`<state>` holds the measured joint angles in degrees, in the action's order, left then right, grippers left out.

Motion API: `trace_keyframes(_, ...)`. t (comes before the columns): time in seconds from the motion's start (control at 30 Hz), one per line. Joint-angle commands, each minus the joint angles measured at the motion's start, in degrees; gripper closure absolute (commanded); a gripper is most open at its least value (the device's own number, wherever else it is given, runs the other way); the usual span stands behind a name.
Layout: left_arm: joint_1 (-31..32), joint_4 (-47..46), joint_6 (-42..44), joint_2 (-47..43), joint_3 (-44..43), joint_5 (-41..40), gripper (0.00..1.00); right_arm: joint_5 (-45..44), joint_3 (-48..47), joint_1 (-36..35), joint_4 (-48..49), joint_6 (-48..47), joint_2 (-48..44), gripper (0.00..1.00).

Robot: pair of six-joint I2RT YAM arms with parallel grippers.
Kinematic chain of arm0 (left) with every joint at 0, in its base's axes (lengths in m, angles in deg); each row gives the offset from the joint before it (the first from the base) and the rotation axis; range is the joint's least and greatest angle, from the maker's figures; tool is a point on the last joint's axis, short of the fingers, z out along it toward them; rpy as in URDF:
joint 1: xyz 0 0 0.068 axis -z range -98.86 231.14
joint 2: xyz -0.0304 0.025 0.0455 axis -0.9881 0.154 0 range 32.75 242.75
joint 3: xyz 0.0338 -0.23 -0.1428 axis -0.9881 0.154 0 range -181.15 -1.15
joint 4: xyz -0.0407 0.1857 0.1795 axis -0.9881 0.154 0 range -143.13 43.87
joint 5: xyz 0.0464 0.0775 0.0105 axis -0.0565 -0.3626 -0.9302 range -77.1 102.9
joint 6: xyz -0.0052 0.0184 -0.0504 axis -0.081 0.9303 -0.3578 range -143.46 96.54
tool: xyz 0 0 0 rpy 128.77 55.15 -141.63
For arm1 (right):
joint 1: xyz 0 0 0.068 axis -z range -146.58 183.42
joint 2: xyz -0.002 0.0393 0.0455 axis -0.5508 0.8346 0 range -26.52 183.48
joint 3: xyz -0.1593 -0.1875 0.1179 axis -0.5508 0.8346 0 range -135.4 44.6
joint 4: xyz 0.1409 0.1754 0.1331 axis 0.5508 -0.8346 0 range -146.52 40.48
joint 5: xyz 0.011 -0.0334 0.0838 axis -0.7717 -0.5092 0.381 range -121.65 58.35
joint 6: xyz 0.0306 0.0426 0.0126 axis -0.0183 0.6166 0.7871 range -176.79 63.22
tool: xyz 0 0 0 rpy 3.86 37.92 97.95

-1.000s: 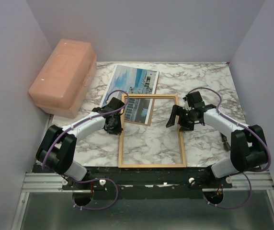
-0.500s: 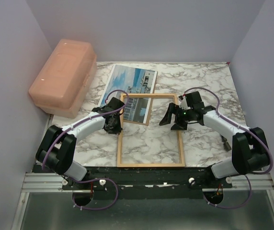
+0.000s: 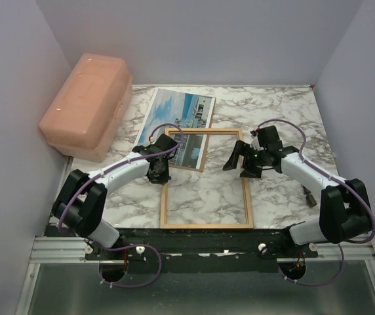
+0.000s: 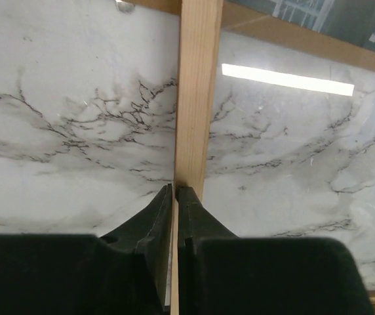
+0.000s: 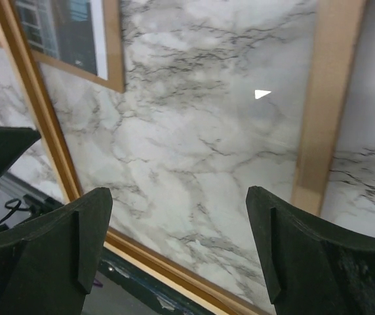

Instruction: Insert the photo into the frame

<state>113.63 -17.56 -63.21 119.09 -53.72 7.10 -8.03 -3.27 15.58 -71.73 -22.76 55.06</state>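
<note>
- Orange-brown wooden frame (image 3: 207, 226) lies flat on the marble table (image 3: 279, 111), its long sides running from the arms' edge of the table toward the back.
- The photo (image 3: 177, 113) lies flat at the frame's far left corner. Most of it is outside, beyond the far rail, and its near part sits under that corner and shows darker inside the opening.
- It is not fitted in the frame: it lies skewed to the rails, and a brown strip edges the part inside.
- The left gripper (image 3: 158, 172) is low over the frame's left rail, about midway along it. In the left wrist view its fingertips (image 4: 168, 197) are pressed almost together at the outer edge of the rail (image 4: 197, 98), with that edge between them.
- The right gripper (image 3: 240, 163) hangs over the frame's right rail, opposite the left one. Its fingers (image 5: 89, 216) are spread wide and hold nothing.
- A pink plastic box (image 3: 86, 105) stands well off the frame's far left corner, past the photo.
</note>
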Motion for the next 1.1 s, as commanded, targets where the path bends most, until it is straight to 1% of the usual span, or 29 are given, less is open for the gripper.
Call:
trace_keyframes(0.0,4.8,7.6,-2.1,2.4,-4.3,-7.3,0.85,-7.0,1.5,2.4,-4.1,-2.4,-2.8,0.08)
trace_keyframes(0.13,6.8,8.1,-3.1,1.5,-5.8,-7.7,0.71,-8.6,1.7,5.4,-5.8,-4.0,-4.4,0.06)
trace_keyframes(0.23,7.3,7.0,-3.3,0.4,-6.2,-6.2,0.57,-9.7,2.3,7.5,-6.1,-4.9,-4.8,0.05)
trace_keyframes(0.37,7.3,5.6,-2.9,1.8,-7.6,-2.2,0.46,-10.2,3.5,8.2,-5.3,-5.6,-2.9,0.05)
trace_keyframes(0.53,7.4,9.8,-3.6,7.7,-12.8,-1.7,0.43,-7.9,5.0,8.2,-3.3,-5.1,-0.1,0.05)
trace_keyframes(0.7,7.6,7.6,-2.9,7.6,-14.0,1.5,0.43,-7.7,6.2,8.2,-1.5,-4.8,1.2,0.07)
trace_keyframes(0.83,7.5,11.1,-3.4,10.8,-17.8,1.1,0.41,-7.2,6.6,8.2,-0.7,-4.5,1.9,0.09)
trace_keyframes(1.07,7.4,16.6,-3.1,17.6,-25.0,2.8,0.39,-5.8,6.8,8.2,0.3,-4.3,2.6,0.11)
